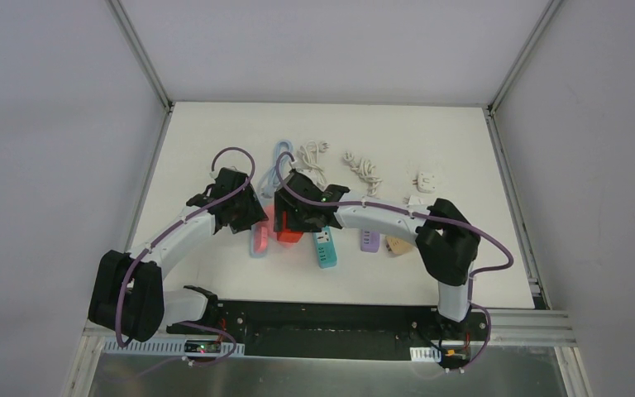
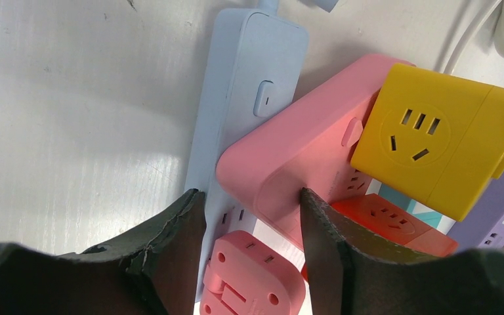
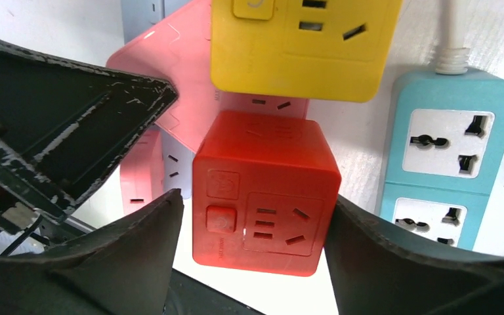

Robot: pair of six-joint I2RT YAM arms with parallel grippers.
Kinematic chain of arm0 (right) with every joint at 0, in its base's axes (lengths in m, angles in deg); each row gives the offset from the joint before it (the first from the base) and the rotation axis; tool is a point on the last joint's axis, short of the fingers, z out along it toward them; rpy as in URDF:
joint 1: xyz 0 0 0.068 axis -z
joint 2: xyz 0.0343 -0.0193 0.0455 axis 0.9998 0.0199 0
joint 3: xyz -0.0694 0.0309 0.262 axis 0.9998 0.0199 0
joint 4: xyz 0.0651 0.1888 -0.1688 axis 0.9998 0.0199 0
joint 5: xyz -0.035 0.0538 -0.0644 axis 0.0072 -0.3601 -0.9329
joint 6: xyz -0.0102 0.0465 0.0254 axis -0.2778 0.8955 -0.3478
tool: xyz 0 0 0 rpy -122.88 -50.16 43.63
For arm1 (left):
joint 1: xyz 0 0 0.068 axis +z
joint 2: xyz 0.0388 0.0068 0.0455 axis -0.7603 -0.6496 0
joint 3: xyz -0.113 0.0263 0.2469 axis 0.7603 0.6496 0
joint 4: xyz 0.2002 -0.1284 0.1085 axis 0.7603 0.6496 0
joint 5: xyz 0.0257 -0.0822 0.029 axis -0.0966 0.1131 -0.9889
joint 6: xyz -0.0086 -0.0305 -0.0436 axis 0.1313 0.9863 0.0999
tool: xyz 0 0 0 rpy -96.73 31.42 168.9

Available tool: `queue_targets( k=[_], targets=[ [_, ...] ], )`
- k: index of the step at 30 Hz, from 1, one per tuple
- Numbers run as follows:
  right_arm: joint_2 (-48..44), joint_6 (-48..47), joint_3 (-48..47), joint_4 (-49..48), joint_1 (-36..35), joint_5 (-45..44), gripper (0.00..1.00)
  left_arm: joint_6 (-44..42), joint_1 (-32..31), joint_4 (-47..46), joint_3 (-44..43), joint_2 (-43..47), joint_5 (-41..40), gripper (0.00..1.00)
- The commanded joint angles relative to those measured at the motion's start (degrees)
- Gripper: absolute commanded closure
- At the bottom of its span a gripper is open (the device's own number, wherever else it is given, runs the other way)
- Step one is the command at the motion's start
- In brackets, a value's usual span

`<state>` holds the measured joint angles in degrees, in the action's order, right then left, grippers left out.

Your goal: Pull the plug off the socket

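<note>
The red plastic cube plug point(image 3: 262, 190) sits just right of the long light-blue plastic power strip point(image 2: 243, 72), and the right gripper point(image 3: 252, 197) has its fingers spread on both sides of the cube, not squeezing yet. The left gripper point(image 2: 251, 193) has a grip, one finger at the strip's left edge and one on the pink plastic socket block point(image 2: 295, 151). This looks like the grab step: next the right fingers must pinch the cube and pull it straight off while the left holds the pink block up.

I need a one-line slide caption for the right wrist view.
Right tool straddling the red cube adapter; yellow adapter above it in frame, teal power strip at right.
</note>
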<state>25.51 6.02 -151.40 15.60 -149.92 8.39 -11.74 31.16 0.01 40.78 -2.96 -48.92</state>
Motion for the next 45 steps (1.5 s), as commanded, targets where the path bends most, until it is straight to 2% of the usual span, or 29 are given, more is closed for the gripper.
queue_targets(
  k=[1,3,4,5,7,8,13,15,20,22,24,28,30,32,34,37,39,43,45],
  targets=[
    [0.9,1.8,-0.7,1.1,-0.7,-0.7,0.29,0.2,-0.6,5.6,4.5,-4.4,-1.5,0.55],
    [0.6,1.6,-1.2,1.1,-0.8,-2.4,0.44,0.1,-0.6,5.6,4.5,-4.4,-1.5,0.55],
    [0.3,1.3,-1.6,1.1,-0.8,-3.0,0.54,0.1,-0.6,5.6,4.5,-4.5,-1.5,0.55],
    [-0.2,0.8,-2.0,1.1,-0.7,-3.4,0.73,0.1,-0.6,5.7,4.6,-4.4,-1.6,0.55],
    [-1.0,0.2,-2.7,1.1,-0.3,-3.1,0.98,0.0,-0.6,5.9,4.6,-4.2,-1.8,0.55],
    [-1.7,0.0,-2.8,0.7,0.1,-2.1,1.00,0.0,-0.6,6.0,4.6,-4.1,-1.9,0.55],
    [-4.4,1.7,1.4,-7.7,3.1,12.1,1.00,0.4,-0.6,5.8,5.2,-3.3,-2.2,0.56],
    [-3.2,0.7,-0.7,-5.6,1.7,9.9,1.00,0.5,-0.6,5.8,5.4,-3.0,-2.3,0.56],
    [4.2,-3.4,-12.0,7.8,-3.3,-6.8,1.00,0.6,-0.6,5.7,5.6,-3.1,-2.1,0.57],
    [5.0,-3.8,-13.6,10.0,-3.6,-8.6,1.00,0.6,-0.6,5.7,5.7,-3.0,-2.0,0.57],
    [3.2,-3.9,-12.0,8.2,-3.2,-7.6,1.00,0.6,-0.6,5.7,5.7,-3.0,-2.1,0.57],
    [-4.5,-1.3,-2.3,-4.4,0.5,6.5,1.00,0.6,-0.6,5.7,5.6,-3.0,-2.0,0.58],
    [-4.6,-1.2,-1.5,-7.5,0.5,10.5,1.00,0.4,-0.6,5.5,5.6,-3.0,-1.8,0.59],
    [-1.3,-2.7,-5.6,-3.6,-1.3,7.7,1.00,0.2,-0.6,5.6,5.3,-3.0,-1.8,0.59],
    [2.4,-3.8,-10.1,2.8,-2.9,0.9,1.00,0.2,-0.6,5.8,5.2,-2.8,-1.8,0.60],
    [3.9,-4.0,-12.7,5.0,-3.2,-1.5,1.00,0.3,-0.6,5.9,5.6,-2.2,-1.7,0.60],
    [1.6,-4.0,-10.4,2.1,-2.5,0.8,1.00,0.2,-0.6,6.0,5.8,-1.9,-1.8,0.60],
    [-5.9,-0.8,-0.8,-9.4,2.8,15.0,1.00,0.2,-0.6,6.0,5.9,-1.9,-1.8,0.60],
    [-7.9,-0.4,1.4,-11.9,4.5,18.0,1.00,0.2,-0.6,6.0,5.9,-1.9,-1.7,0.61]
  ],
)
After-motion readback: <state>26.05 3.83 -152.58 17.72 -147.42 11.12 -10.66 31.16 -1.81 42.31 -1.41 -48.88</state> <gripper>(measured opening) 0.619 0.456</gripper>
